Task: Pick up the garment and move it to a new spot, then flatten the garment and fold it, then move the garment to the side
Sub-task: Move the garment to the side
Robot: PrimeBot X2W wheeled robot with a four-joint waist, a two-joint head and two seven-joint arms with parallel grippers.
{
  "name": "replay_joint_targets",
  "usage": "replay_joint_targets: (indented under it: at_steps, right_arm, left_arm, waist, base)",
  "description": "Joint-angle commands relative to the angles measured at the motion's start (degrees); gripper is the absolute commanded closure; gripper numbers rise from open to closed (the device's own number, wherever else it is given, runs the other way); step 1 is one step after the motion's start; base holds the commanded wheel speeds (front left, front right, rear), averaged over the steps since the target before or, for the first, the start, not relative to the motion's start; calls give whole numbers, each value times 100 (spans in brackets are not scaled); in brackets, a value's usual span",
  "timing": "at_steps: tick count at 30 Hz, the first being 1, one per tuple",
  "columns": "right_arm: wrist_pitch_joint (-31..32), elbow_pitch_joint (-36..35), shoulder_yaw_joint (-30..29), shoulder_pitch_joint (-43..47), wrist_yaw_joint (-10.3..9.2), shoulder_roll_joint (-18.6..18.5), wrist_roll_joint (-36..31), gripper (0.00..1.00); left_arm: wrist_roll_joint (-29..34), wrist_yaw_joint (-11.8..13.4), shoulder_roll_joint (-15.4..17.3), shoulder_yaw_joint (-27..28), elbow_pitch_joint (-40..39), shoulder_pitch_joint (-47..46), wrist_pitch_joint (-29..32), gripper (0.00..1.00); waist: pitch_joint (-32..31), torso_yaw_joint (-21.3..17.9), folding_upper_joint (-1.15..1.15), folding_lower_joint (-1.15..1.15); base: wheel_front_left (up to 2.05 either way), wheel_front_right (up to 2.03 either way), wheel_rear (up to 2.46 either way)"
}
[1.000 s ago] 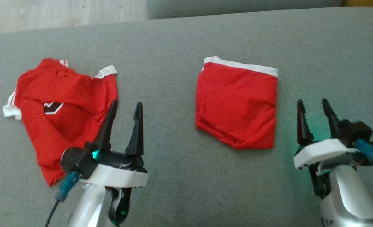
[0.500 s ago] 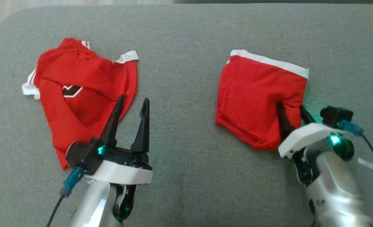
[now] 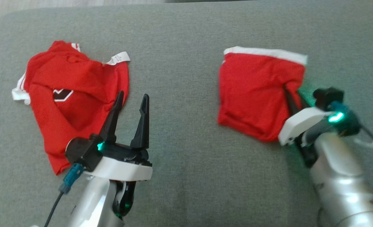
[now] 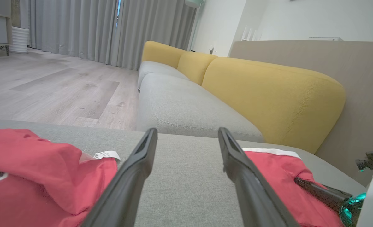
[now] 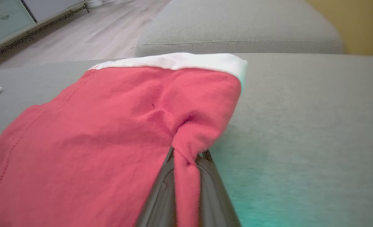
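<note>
A folded red garment [image 3: 252, 94] with a white waistband lies at the right of the grey cushion [image 3: 186, 183]. My right gripper [image 3: 292, 94] is shut on a pinch of its right edge. In the right wrist view the red cloth [image 5: 110, 126] bunches up between the closed fingers [image 5: 161, 195]. At the left lies a second red garment [image 3: 66, 94], crumpled, with white trim and a tag. My left gripper [image 3: 131, 99] hovers open just right of it, holding nothing. In the left wrist view the open left gripper [image 4: 188, 134] stands between the crumpled garment [image 4: 41, 170] and the folded one [image 4: 275, 170].
A grey sofa seat with yellow back cushions [image 4: 268, 88] stands beyond the cushion's far edge. Wooden floor [image 4: 47, 88] lies to the far left, with grey curtains [image 4: 79, 28] behind. Bare cushion surface lies between the two garments.
My right gripper moved left and down onto the folded garment's right edge and closed, puckering the cloth. The left gripper stayed open in place. The head camera shifted slightly.
</note>
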Motion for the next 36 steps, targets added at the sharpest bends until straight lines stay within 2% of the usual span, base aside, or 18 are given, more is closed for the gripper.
replay_joint_targets:
  at_steps: [1,7,8,9,10,17,24,29,36]
  right_arm:
    - [24,-177,138,-267,37,-214,-129,100]
    - [488,-353,788,-453,37,-1180,-196,100]
    - [488,-353,788,-453,37,-1180,-196,100]
    - [704,-404,1066,-474,37,-1555,-28,100]
    - [704,-404,1066,-474,37,-1555,-28,100]
    - [1337,-689,2038,-526,37,-2993,636,100]
    - [1727,-691,2400,-680,37,-4086,923,100]
    - [1715,-536,2387,-833,37,-4452,908,100]
    - [1514,-230,2169,-1008,37,-4488,715,100]
  left_arm:
    - [-54,9,22,124,-185,-207,-46,0]
    - [-93,9,22,65,-246,-292,-46,0]
    - [-93,9,22,65,-246,-292,-46,0]
    - [-107,9,22,45,-261,-322,-46,0]
    - [-107,9,22,45,-261,-322,-46,0]
    - [-159,9,22,-18,-321,-433,-46,0]
    - [-201,9,22,-29,-357,-543,-46,0]
    - [-214,9,22,-38,-356,-609,-46,0]
    - [-186,9,22,-6,-339,-645,-46,0]
  waist:
    - [-8,-39,0,-1]
    - [26,-65,0,-1]
    - [26,-65,0,-1]
    - [53,-47,0,-1]
    - [53,-47,0,-1]
    - [236,102,0,-1]
    - [468,248,0,-1]
    - [583,320,0,-1]
    - [665,352,0,-1]
  base:
    - [0,0,0]
    - [0,0,0]
    - [0,0,0]
    - [0,0,0]
    - [0,0,0]
    - [0,0,0]
    - [0,0,0]
    - [0,0,0]
    - [0,0,0]
